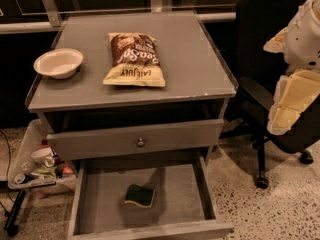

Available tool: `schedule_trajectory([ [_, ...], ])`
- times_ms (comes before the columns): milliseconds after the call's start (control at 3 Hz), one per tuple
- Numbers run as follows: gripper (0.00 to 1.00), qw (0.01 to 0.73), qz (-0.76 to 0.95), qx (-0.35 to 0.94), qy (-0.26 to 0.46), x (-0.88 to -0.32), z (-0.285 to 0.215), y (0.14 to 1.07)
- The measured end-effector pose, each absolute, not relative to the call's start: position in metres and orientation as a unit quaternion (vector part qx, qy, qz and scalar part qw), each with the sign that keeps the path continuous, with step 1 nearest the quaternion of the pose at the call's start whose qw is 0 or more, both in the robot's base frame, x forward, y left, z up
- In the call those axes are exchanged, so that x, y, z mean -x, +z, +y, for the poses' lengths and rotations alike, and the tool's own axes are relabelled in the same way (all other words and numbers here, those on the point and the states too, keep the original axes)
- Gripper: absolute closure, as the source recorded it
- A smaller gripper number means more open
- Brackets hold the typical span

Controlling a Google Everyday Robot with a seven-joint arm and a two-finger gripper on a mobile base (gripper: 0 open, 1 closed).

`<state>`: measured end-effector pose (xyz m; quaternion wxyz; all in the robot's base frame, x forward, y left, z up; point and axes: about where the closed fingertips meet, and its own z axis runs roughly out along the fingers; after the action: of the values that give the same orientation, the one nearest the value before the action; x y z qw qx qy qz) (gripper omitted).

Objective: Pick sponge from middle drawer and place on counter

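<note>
Fig. stage: pre-grasp, nothing done yet | sponge (pixel 139 195) lay flat in pulled-out middle drawer (pixel 100 206), approx. centre | claw (pixel 287 101) hung at right beside table (pixel 200 69), well apart from sponge; spread wide | left: reach, grasp, lift, set on table.

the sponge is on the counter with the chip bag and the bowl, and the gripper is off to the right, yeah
No: the camera view shows the sponge lying on the bottom of the open middle drawer, not on the counter. The chip bag and the bowl are on the counter, and the gripper is off to the right.
</note>
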<state>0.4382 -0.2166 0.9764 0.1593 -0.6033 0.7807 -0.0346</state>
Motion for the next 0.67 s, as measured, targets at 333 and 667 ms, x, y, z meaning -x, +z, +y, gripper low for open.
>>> schedule_trajectory([
  [333, 0.0, 0.159, 0.781, 0.603, -0.035, -0.4382, -0.2166, 0.9764],
  [667, 0.0, 0.164, 0.779, 0.604, -0.03, -0.4416, -0.2109, 0.9724],
])
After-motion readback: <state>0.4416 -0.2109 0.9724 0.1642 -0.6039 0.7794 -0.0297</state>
